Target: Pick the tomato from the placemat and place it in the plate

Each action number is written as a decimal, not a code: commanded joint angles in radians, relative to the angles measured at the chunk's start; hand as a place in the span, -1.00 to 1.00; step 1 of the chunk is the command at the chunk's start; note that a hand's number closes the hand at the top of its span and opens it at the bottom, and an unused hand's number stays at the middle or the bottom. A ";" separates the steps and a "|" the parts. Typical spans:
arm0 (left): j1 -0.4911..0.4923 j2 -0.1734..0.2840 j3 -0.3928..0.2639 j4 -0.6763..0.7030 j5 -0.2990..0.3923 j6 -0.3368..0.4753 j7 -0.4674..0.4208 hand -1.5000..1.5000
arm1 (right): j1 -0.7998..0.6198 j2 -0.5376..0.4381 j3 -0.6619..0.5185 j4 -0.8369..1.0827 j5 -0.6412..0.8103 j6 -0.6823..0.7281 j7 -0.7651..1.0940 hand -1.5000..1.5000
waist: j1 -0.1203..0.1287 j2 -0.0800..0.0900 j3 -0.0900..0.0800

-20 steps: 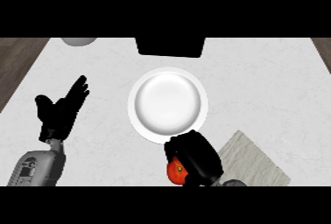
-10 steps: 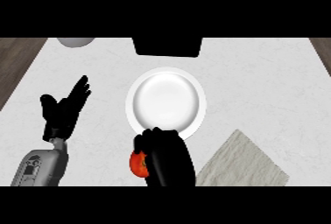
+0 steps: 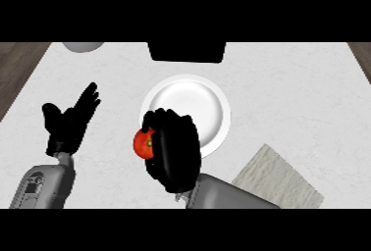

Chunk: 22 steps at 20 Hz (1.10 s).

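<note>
A red tomato (image 3: 144, 144) shows at the left side of my right hand (image 3: 174, 149), whose fingers curl round it. The hand hangs over the near-left rim of the white round plate (image 3: 194, 103), which lies in the middle of the counter. The tomato sits just outside that rim, to its left, and is only partly hidden by the hand. The grey placemat (image 3: 279, 179) lies at the lower right with nothing on it. My left hand (image 3: 69, 122) rests open at the left, fingers up.
A black box-like object (image 3: 187, 51) stands at the far edge behind the plate. A pale grey round object (image 3: 82, 46) sits at the far left corner. Dark wood flooring borders the white counter on both sides.
My right hand has carried the tomato from the placemat's near-left corner up and to the left, reaching the plate's near rim. The left hand has stayed still.
</note>
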 commanded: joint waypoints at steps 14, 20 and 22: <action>0.052 -0.023 -0.008 -0.058 -0.023 0.020 -0.010 0.00 | -0.074 0.003 -0.209 0.461 -0.486 -0.077 -0.333 1.00 | -0.015 0.006 0.002; 0.074 -0.027 0.001 -0.073 -0.018 0.019 -0.001 0.00 | -0.111 0.002 -0.284 0.617 -0.569 -0.059 -0.686 -1.00 | -0.024 0.002 0.001; 0.048 -0.004 0.029 -0.025 0.005 -0.010 -0.007 0.00 | -0.127 0.002 -0.250 0.575 -0.570 -0.129 -0.674 -1.00 | -0.023 0.002 0.001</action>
